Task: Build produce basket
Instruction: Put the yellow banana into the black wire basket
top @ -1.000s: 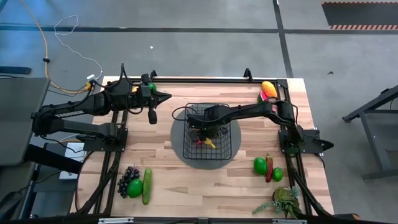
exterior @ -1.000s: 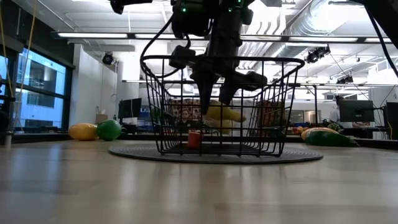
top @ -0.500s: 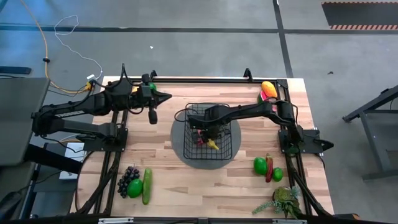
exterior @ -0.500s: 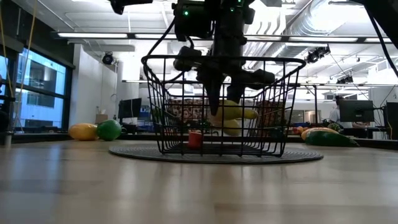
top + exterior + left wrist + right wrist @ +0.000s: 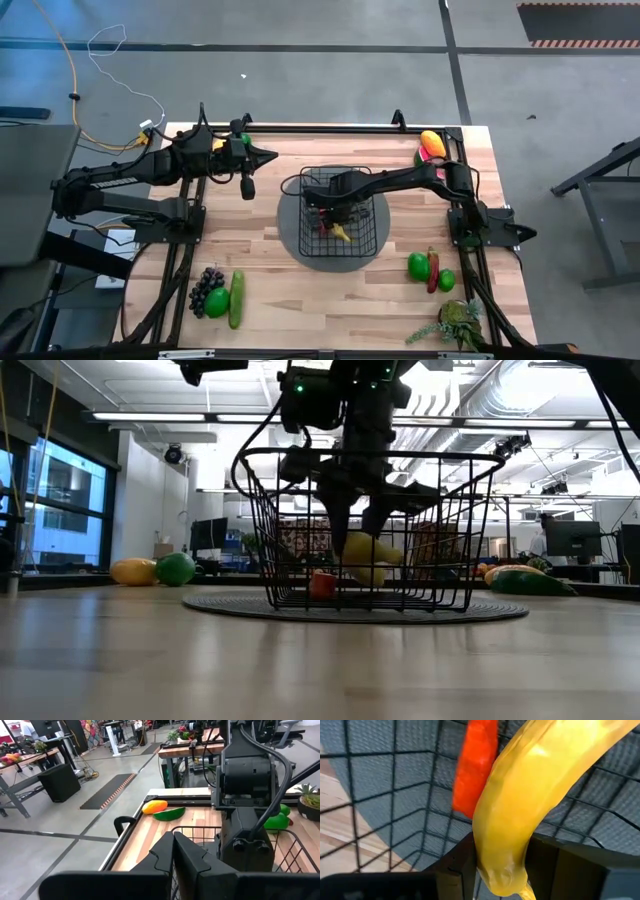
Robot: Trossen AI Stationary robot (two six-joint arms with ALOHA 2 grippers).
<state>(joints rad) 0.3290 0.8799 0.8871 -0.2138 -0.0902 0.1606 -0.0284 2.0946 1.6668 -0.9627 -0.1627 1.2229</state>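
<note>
Yellow curved toy banana (image 5: pixel 520 800) pinched in the right tool (image 5: pixel 338 222) inside the black wire-mesh basket (image 5: pixel 362 238); left tool (image 5: pixel 246 187), pressed together, hangs at nine o'clock.

Even, bright overhead light; you get clean, sharp views.
Ceiling strip lights (image 5: pixel 150 417) glare in your low view, shadows stay soft, and the banana (image 5: pixel 530 795) looms blurred at your right wrist.

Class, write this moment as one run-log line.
right gripper: shut on banana, inside basket | left gripper: shut, waiting left of basket | red chili: on basket floor
</note>
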